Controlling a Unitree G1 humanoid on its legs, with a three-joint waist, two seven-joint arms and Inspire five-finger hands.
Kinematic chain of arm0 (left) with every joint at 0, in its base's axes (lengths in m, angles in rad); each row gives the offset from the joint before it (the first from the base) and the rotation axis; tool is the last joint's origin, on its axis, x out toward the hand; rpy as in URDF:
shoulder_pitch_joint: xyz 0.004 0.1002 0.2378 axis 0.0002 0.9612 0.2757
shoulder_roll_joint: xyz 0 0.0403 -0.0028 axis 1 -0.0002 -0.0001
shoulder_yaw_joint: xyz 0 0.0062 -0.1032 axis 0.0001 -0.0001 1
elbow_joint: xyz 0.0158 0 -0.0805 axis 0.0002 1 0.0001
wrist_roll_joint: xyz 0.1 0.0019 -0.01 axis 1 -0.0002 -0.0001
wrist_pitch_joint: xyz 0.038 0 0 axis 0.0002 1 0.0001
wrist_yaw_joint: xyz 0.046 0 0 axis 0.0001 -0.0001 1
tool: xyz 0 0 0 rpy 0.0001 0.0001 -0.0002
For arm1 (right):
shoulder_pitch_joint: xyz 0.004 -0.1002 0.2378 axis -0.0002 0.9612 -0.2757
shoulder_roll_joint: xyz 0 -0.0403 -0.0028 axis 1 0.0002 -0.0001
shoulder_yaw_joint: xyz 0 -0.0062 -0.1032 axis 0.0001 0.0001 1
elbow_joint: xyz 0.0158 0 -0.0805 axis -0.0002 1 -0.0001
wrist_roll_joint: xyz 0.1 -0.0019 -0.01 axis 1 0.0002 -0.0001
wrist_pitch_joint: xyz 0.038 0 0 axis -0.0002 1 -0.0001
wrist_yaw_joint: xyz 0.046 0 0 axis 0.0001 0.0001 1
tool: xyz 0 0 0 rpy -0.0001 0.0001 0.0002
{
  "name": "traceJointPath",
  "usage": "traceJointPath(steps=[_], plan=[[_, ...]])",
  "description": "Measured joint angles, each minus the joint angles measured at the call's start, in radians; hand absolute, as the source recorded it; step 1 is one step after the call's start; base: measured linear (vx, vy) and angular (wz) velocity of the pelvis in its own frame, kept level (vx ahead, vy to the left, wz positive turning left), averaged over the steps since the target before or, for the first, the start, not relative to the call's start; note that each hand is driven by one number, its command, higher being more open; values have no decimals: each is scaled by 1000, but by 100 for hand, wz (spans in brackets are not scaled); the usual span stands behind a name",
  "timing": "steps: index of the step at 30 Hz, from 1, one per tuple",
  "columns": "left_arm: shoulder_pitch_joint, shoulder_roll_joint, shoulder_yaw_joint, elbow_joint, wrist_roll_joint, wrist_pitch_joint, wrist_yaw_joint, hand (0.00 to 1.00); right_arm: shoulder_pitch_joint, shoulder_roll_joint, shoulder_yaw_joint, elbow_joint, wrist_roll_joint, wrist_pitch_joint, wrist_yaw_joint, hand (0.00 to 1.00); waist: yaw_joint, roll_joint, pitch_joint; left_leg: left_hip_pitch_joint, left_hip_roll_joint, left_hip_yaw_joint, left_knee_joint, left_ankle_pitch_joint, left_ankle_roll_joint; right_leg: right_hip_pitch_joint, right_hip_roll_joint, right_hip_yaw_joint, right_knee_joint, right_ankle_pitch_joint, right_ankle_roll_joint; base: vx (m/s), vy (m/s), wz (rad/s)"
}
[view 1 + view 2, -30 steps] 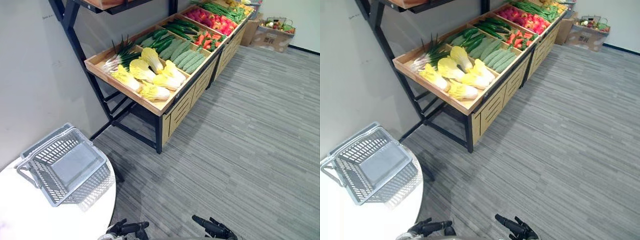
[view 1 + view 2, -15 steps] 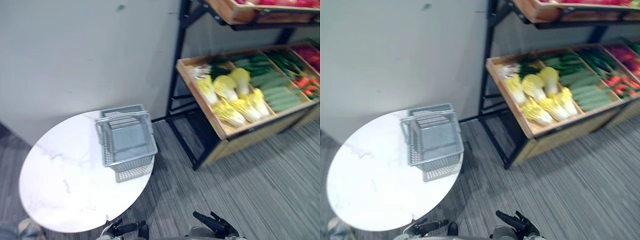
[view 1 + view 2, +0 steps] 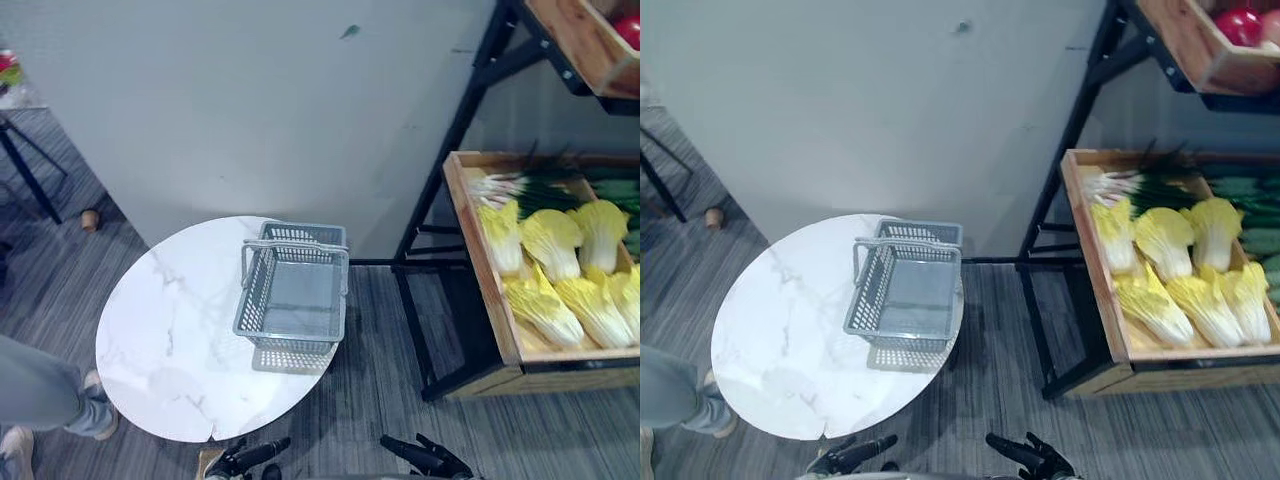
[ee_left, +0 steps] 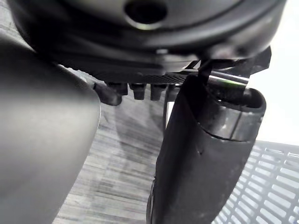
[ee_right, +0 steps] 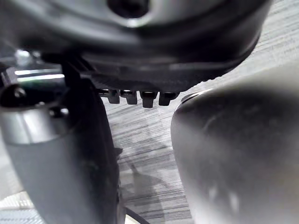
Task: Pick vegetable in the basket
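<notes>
Against the wall stand a table (image 3: 160,330) and, to its right, a crate (image 3: 478,250). The basket (image 3: 258,300) sits empty on the table, likely for loading; cabbages (image 3: 545,240) lie in the crate. Left hand (image 3: 248,459) and right hand (image 3: 428,458) hang low, fingers loose, holding nothing.

My head stereo pair looks steeply down from well above onto the round table (image 3: 160,330), the basket (image 3: 293,295) and the wooden vegetable tray (image 3: 478,250) off to the right. Both eyes share all of that, the right eye set slightly aside, so everything sits a bit further left there. Left hand (image 3: 245,460) and right hand (image 3: 425,458) poke in at the near edge. Each wrist camera sits very close behind its own hand, facing along it. The left one catches basket mesh and grey floor (image 4: 126,154) beyond, the right one floor.
</notes>
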Motion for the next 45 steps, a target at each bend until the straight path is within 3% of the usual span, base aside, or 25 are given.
traceJointPath(steps=[5, 10, 14, 20, 24, 30, 38, 45], plan=[[-15, 15, -61, 0, 33, 10, -9, 100, -3, 7, 11, -2, 18, -22, -32, 100, -10, 4, -7, -37, -5, 110, -8, 46, 28, -3, 9, 37, 40, -14, -24, -4, 43, 73], [-42, 21, -92, 28, 32, 23, -1, 100, -14, 12, 44, -10, 89, -82, -69, 100, -13, 23, 3, -54, -8, 162, -10, 44, 28, -15, 14, 105, 5, -58, -29, -154, -10, -9], [-37, 18, -86, 37, 14, 41, 11, 100, -2, 2, 67, -50, 113, -111, -110, 100, -28, 27, 3, -52, -4, 197, -10, 45, 29, -14, 12, 114, -7, -60, -1, -111, 11, -7], [-39, 29, -51, 17, 35, 68, 9, 100, -54, -14, 65, -355, 46, -144, -271, 100, -27, 7, 13, -60, -50, 232, -10, 33, 57, -14, -33, 157, -31, -36, 40, 46, 98, -10], [-38, 32, -52, 13, 35, 66, 9, 100, -202, -42, 67, -655, -84, -137, -378, 100, -28, 10, 17, -56, -78, 239, -10, 15, 73, -15, -58, 186, -23, -10, 61, 93, 127, 2], [-33, 28, -55, -4, 35, 67, 7, 100, -353, -47, 197, -852, -243, -103, -381, 100, -23, 17, 21, -33, -41, 241, -10, 1, 57, -30, -11, 213, 36, 38, 27, 47, 38, -3], [-21, 8, -51, -22, 35, 65, -9, 100, -375, -101, 316, -801, -458, -27, -313, 100, -13, 53, 25, -35, -35, 232, -10, 4, 54, -31, -11, 200, 42, 38, 27, 0, 4, 1], [-19, 6, -41, -30, 75, 65, -27, 100, -411, -146, 383, -770, -562, -20, -307, 100, -12, 58, 26, -49, -33, 224, -10, 15, 47, -32, -17, 165, 24, 19, 19, -16, -5, 1]])
